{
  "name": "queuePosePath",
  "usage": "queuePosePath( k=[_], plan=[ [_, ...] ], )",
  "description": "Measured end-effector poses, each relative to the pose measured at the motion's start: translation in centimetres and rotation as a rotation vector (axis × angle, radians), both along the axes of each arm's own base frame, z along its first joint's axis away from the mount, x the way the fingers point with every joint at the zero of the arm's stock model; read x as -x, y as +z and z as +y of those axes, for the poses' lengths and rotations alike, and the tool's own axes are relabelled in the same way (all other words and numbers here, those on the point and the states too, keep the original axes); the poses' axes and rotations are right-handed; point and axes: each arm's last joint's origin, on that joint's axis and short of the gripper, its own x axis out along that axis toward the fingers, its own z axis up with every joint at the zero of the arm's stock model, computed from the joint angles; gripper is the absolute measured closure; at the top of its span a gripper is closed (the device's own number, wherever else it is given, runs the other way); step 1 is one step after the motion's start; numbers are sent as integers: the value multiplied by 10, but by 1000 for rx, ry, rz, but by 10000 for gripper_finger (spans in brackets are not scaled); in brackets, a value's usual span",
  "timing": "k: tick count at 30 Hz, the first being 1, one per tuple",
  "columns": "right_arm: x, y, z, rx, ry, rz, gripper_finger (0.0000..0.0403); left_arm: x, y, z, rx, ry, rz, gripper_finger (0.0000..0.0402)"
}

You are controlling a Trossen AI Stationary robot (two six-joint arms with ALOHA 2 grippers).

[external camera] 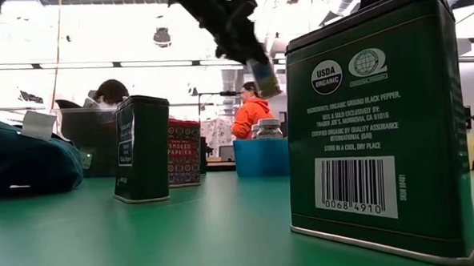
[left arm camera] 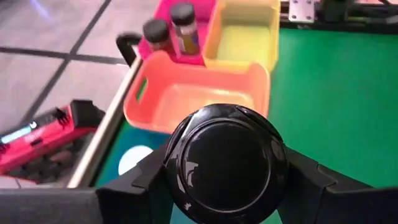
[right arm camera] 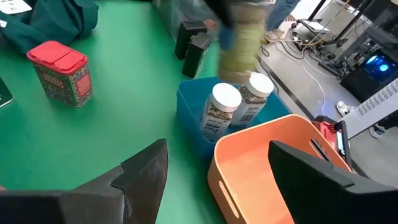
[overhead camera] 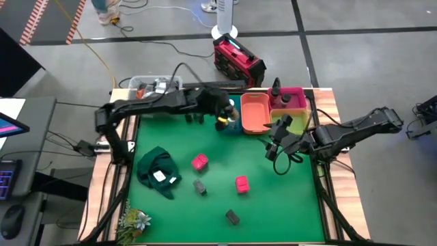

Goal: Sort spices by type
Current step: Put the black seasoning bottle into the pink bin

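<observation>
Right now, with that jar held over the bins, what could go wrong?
The left gripper holds a dark-capped jar above the blue bin, which already has two white-capped jars standing in it; lowering could knock them over. The orange bin sits right beside it, so a drift could misplace the jar. The right gripper waits open nearby and could be bumped.

Behind the black-capped jar [left arm camera: 225, 163], which fills the left wrist view, the blue bin is almost wholly hidden; above the blue bin [right arm camera: 193, 118] a held jar [right arm camera: 239, 46] is blurred, its label unreadable; the foreground green tin [external camera: 381, 119] is practically whole within the frame.
</observation>
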Motion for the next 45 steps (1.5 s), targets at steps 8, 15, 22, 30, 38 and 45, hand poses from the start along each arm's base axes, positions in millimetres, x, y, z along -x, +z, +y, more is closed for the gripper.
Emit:
queuePosePath(
  k=[8, 15, 22, 30, 38, 45],
  plan=[
    [9, 8, 1, -5, 24, -39, 97, -52, 16, 34, -16, -58, -70, 197],
    [16, 9, 9, -51, 61, -43, 97, -82, -7, 54, 8, -86, -37, 197],
    [18, 8, 8, -53, 17, -57, 97, -92, -24, 54, -2, -140, 16, 197],
    [9, -15, 2, 56, -40, 3, 97, -72, 10, 29, -89, -246, 62, 197],
    [-5, -16, -11, 209, -67, -71, 97, -59, 29, 12, -69, -345, 68, 197],
    [-13, -9, -19, 206, 34, -105, 97, -61, 25, -6, -92, -472, 106, 197]
  ],
)
